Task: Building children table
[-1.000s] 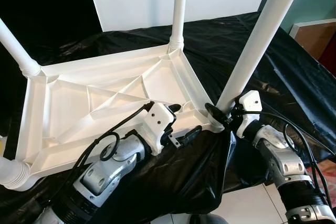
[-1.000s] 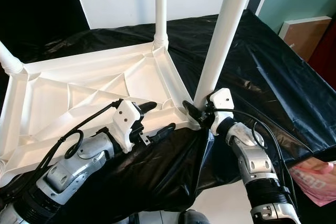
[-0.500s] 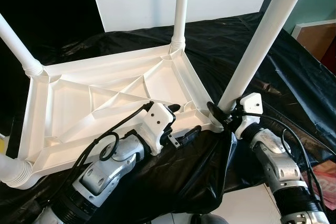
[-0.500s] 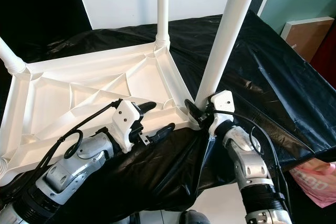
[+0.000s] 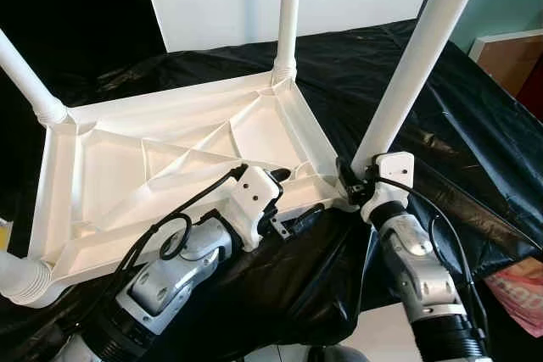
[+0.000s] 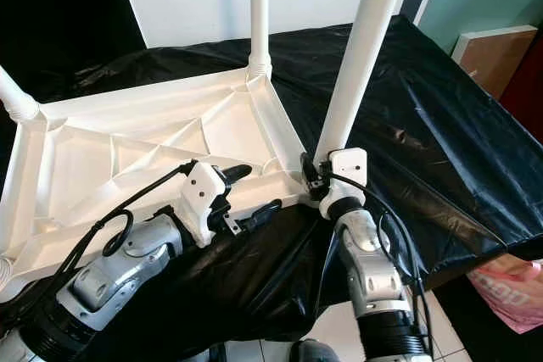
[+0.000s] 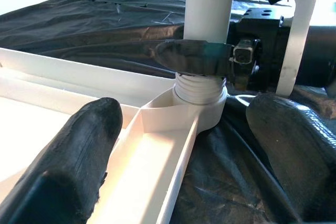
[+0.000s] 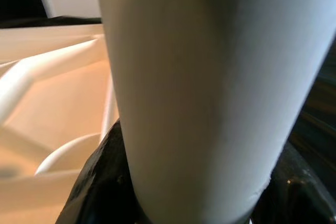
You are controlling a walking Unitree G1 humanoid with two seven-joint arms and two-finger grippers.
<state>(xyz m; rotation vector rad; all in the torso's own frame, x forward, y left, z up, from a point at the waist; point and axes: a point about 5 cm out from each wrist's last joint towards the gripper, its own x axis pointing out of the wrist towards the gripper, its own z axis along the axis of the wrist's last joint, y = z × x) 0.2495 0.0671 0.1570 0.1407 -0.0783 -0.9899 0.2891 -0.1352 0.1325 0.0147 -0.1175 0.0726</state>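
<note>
You have 1 white tabletop [image 5: 170, 154] lying upside down on the black sheet [image 5: 424, 99]. Your right gripper [image 7: 202, 59] clamps the near-right leg [image 5: 416, 57] just above its socket. Your left gripper [image 5: 293, 201] straddles the tabletop's near rim beside that corner, fingers [image 7: 79, 156] spread wide.

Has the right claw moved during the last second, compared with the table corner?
Yes. The right claw, gripping the table leg, swung its wrist housing from the outer side toward the robot, while the table corner stayed put.
</note>
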